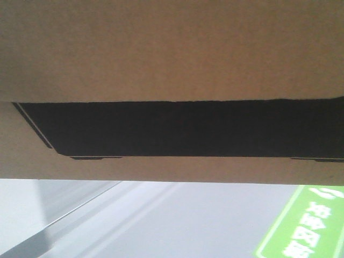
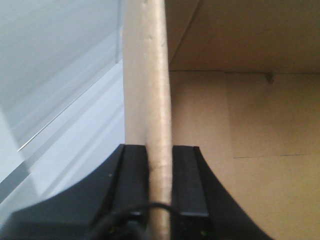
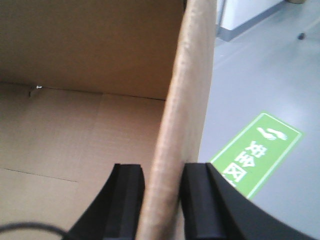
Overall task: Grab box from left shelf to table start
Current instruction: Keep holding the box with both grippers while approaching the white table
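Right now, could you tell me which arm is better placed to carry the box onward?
Neither alone, I think: the left gripper has its jaws shut on one wall of the box, the right gripper on the opposite wall, so both should carry together.

We are listing: left gripper (image 2: 159,150), matte black, left fingers (image 2: 132,172) flat and rectangular, body flaring in curves, left cable (image 2: 150,206) thin, black, looping at the base; right gripper (image 3: 162,167), matching black, right fingers (image 3: 129,192) blocky, right cable (image 3: 30,226) thin and dark.
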Controlling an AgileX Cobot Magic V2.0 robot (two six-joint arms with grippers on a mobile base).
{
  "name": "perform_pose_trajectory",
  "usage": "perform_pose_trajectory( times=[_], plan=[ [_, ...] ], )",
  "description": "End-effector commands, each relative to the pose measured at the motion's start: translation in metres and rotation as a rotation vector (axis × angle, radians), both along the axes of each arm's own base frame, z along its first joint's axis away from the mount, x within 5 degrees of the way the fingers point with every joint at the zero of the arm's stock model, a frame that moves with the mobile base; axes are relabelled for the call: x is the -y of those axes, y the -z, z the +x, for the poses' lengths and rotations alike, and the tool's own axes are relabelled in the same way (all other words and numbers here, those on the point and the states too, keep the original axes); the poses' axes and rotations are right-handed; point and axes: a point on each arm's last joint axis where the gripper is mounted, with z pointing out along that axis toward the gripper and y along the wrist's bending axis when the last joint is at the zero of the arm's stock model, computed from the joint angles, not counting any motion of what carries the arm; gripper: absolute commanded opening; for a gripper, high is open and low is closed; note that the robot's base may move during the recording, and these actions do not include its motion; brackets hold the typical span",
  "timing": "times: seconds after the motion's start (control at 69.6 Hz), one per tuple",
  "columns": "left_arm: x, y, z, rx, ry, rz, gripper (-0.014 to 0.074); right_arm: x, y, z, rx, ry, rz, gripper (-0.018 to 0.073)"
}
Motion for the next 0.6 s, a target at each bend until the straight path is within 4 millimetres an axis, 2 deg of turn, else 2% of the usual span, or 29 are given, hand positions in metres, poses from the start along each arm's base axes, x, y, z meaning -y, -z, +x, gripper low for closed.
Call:
perform_pose_trajectory(
  times=[0.0,0.589],
  plan=[
    [0.0066,-0.0295,-0.0053,0.138,0.049,-0.204,-0.0097,-0.0030,-0.0257,0.0013,0.197,-0.017,0.084,0.0056],
    [0.0066,-0.0295,-0.0053,0.138,0.049,-0.204,-0.0097,-0.0030,-0.0257,0.0013,0.197,-0.017,0.084,0.0056]
  ],
)
